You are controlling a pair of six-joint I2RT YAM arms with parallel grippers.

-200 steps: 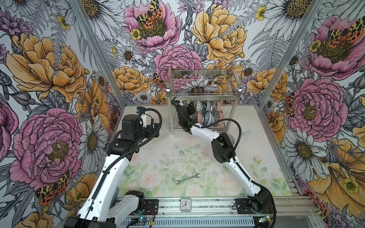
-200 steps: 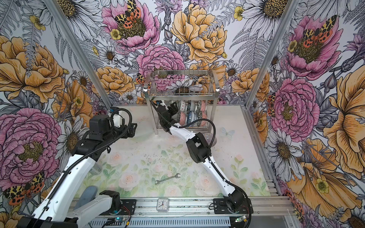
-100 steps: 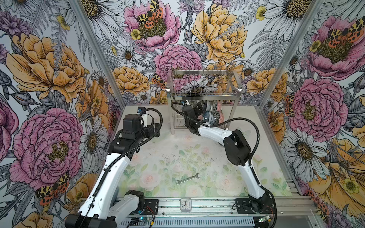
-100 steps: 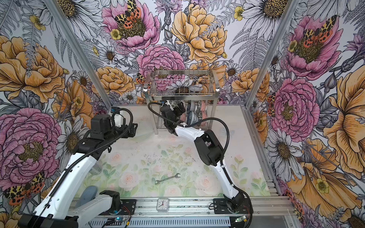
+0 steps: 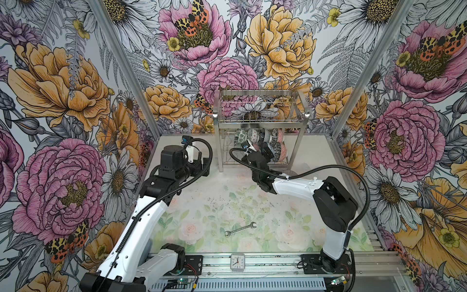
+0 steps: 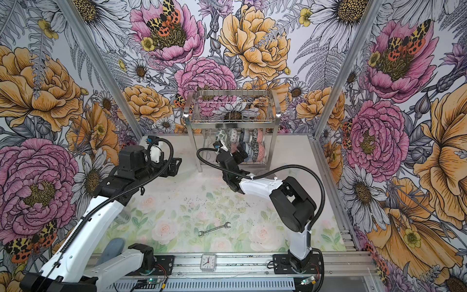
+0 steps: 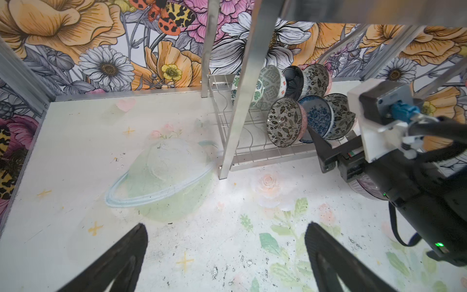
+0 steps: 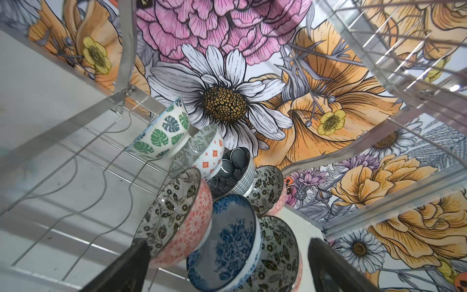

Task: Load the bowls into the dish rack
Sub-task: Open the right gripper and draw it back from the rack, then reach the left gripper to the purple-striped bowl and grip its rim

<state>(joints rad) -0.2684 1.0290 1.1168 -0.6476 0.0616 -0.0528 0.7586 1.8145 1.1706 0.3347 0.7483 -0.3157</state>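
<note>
Flowered walls enclose a pale desk (image 5: 202, 209); in both top views the dish rack (image 5: 260, 123) stands at the back, the bowls (image 5: 255, 135) on edge in its lower wire slots so they nest close. Left wrist view: the left jaws gape empty over bare desk, clear of the work. Right wrist view: the right jaws stand spread, gripping nothing, just before a blue-flowered bowl (image 8: 227, 240) — propped among its neighbours, it looks to need no hold.

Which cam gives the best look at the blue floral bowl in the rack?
Right wrist: the blue floral bowl fills the foreground, standing on edge, inside pattern sharp, leaf-patterned bowls either side. Left wrist shows it smaller, low in the dish rack. In both top views it's too small and crowded to pick out.
</note>
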